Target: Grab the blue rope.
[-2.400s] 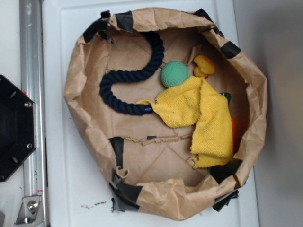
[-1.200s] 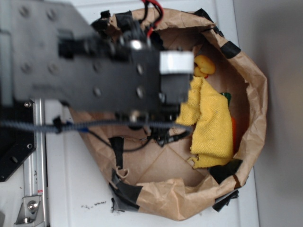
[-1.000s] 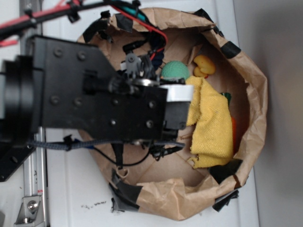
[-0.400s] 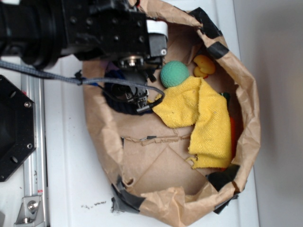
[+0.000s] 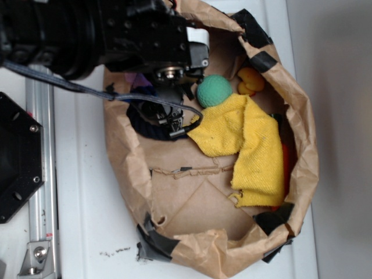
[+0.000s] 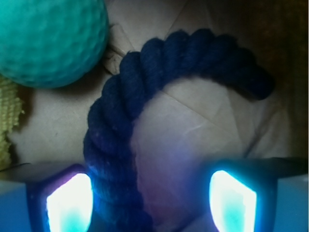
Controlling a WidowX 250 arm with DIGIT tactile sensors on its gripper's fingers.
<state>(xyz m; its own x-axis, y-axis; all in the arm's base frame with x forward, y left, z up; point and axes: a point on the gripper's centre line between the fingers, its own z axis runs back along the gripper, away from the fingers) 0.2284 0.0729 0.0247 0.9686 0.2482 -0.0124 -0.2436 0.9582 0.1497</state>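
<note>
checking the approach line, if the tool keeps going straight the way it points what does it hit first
Most likely the blue rope: its curve runs down between the open fingers, close to one of them. Beyond it lies the paper bag floor. Depth is unclear.

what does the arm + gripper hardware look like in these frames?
Arm: matte black blocky housings with visible screws, a white patch near the wrist, a thin grey-black braided cable trailing along it. Gripper: two dark fingers whose inner pads glow cyan-white in the wrist view.
</note>
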